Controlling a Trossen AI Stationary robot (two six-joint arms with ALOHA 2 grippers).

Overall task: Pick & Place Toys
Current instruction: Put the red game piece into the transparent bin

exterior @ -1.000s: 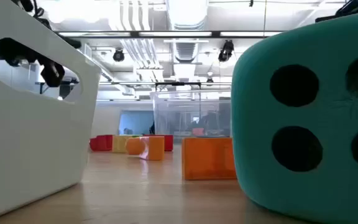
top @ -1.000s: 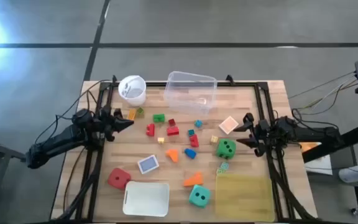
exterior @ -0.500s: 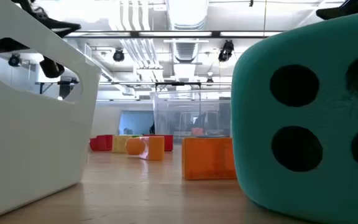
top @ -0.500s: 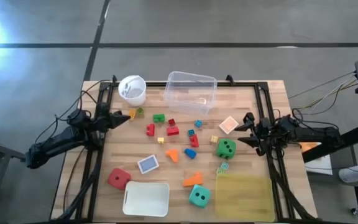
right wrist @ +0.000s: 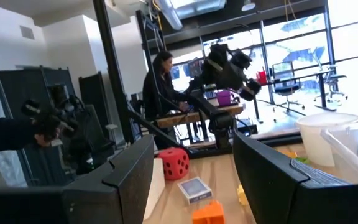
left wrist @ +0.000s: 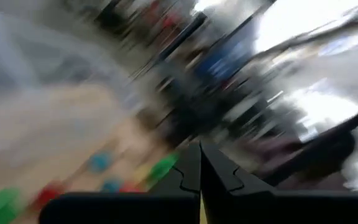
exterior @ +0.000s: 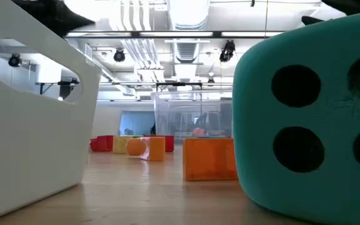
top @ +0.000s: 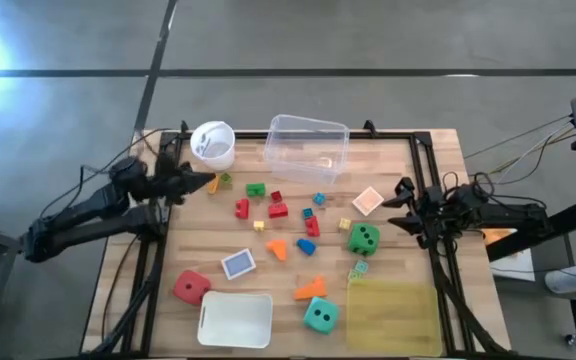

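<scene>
Toys (top: 278, 210) lying scattered across the table (top: 438, 160). Left hand (top: 206, 181) pressed together near the white cup (top: 213, 143). Right hand (top: 400, 208) hanging spread at the right edge, gripping nothing.

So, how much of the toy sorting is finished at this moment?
Nothing looks done: the clear tub is empty. Nothing is in hand; the left end effector is shut near the white cup, the right end effector is open. Green die, red die, teal die and blocks remain.

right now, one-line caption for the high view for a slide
Toys scattered across wooden table, both arms held over its sides.
</scene>
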